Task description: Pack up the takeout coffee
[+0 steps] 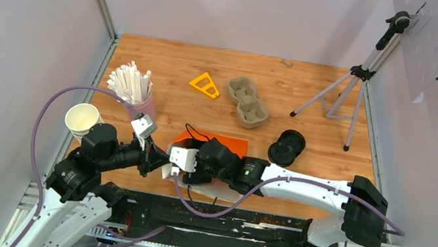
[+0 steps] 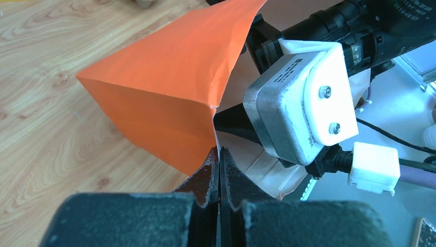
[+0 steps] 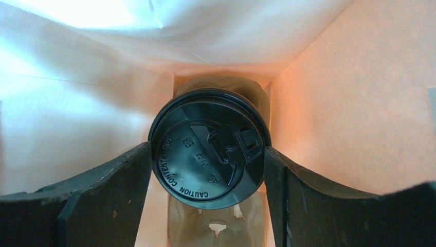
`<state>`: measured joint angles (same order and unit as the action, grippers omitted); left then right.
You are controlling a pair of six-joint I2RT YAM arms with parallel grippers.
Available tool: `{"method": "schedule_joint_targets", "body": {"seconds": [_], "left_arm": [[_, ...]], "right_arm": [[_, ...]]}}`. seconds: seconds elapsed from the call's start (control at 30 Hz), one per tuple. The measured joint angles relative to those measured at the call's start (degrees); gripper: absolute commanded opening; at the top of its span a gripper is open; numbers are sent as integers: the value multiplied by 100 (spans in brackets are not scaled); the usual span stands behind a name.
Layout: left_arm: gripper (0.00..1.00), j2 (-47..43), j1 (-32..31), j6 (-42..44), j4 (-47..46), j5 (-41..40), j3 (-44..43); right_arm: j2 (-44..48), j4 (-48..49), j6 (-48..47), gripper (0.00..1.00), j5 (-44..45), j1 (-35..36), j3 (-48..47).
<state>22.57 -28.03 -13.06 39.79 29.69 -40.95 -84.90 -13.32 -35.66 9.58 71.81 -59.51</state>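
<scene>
In the right wrist view a takeout coffee cup with a black lid (image 3: 205,154) sits between the fingers of my right gripper (image 3: 208,157), inside the orange paper bag (image 3: 329,103). Both fingers touch the lid's rim. A grey-brown pulp carrier (image 3: 216,229) lies under the cup in the bag. My left gripper (image 2: 218,154) is shut on the bag's open edge (image 2: 169,92) and holds it up. In the top view the bag (image 1: 230,144) lies at the table's near middle, with the right wrist (image 1: 223,161) reaching into it. Other coffee cups stand at the table's left.
A second pulp carrier (image 1: 247,101) lies at the back middle. A stack of black lids (image 1: 286,149) sits right of the bag. A pink cup of straws (image 1: 136,87), lidless cream cups (image 1: 82,120), a yellow triangle (image 1: 204,85) and a tripod (image 1: 346,97) stand around.
</scene>
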Motion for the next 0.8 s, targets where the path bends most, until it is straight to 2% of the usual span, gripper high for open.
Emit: {"method": "schedule_joint_targets", "body": {"seconds": [0.37,0.57,0.7,0.8], "left_arm": [[0,-22,0,61,-79,184,52],[0,39,0,63,-116,238,52],[0,94,-2,66,-131,264,52],[0,111,-2,66,-127,238,52]], "right_arm": [[-2,-605,201,72,-24,-37,-223],[-20,-599,262,71,59,-66,-249],[-66,-498,321,68,92,-120,-249],[-72,-400,404,61,66,-160,-249]]}}
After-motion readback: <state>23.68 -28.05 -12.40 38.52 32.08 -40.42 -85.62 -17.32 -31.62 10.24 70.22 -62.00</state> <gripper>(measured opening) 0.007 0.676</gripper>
